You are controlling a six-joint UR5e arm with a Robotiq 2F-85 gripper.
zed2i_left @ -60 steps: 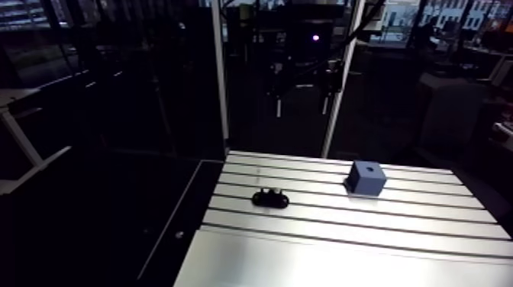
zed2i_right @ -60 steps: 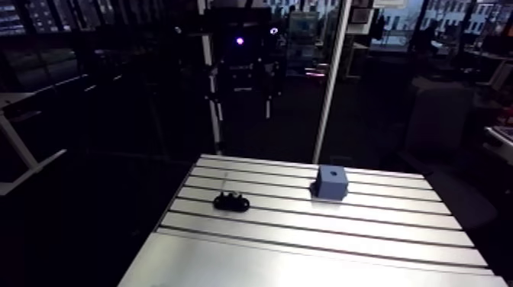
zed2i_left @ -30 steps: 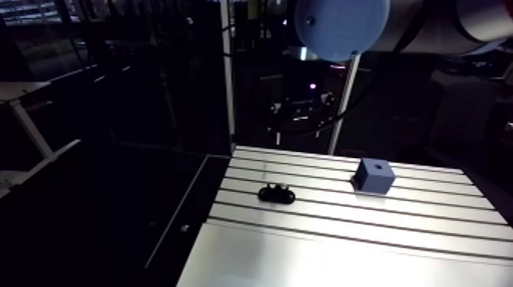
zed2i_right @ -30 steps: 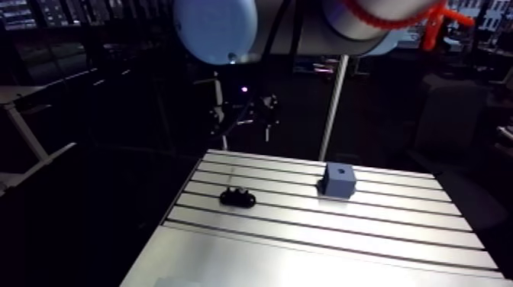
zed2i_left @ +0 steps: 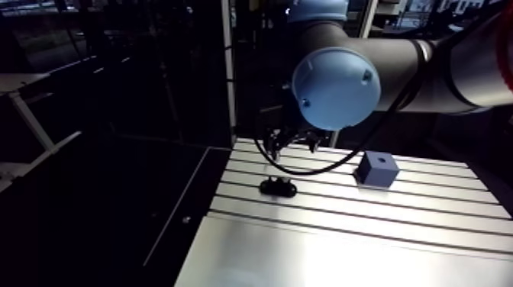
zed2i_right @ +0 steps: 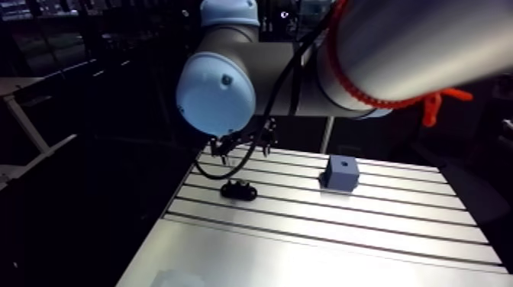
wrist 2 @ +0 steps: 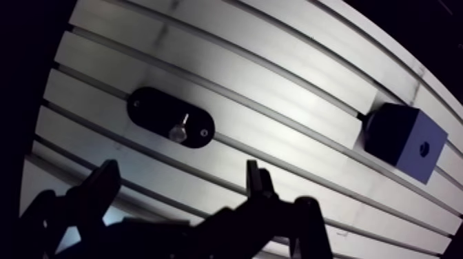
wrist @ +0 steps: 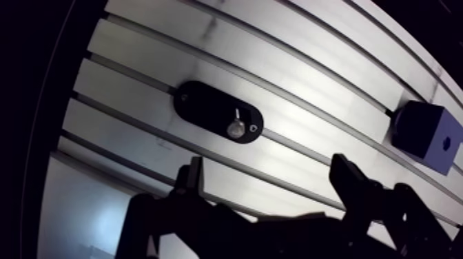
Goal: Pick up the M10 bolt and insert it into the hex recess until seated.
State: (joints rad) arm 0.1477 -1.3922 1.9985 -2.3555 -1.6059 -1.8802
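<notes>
Gripper (wrist: 269,167): 2 fingers (wrist: 193,178) spread wide, nothing between them. In the arm view it hangs above the table (zed2i_left: 427,229), clear of everything on it.

Bolt (wrist: 236,128): not picked. It sits in a black oval holder (wrist: 204,110), toward 1 end of the oval. In the wrist view the holder is ahead of the fingertips and apart from them.

Bolt look: small, pale bare metal, the only bright spot on the black holder. Seen nearly end-on as a round grey spot with a thin bright streak beside it. Can't tell head from shank at this angle, and the thread is too small to see.

Holder: flat, rounded ends, long axis running roughly along the table slots, lying over 1 slot. 2 small pale dots on its top, 1 near each end.

Block (wrist: 419,134): blue, roughly cube-shaped, resting flat on the table and well apart from the holder, on the side of the oval's bolt end. 1 dark hole (wrist: 446,143) in the middle of its top face. Hole outline is too small to call hex or round.

Markings: can't make out any brand, label or writing on bolt, holder, block or gripper in either view.

Table: bright aluminium, parallel dark slots.
</notes>
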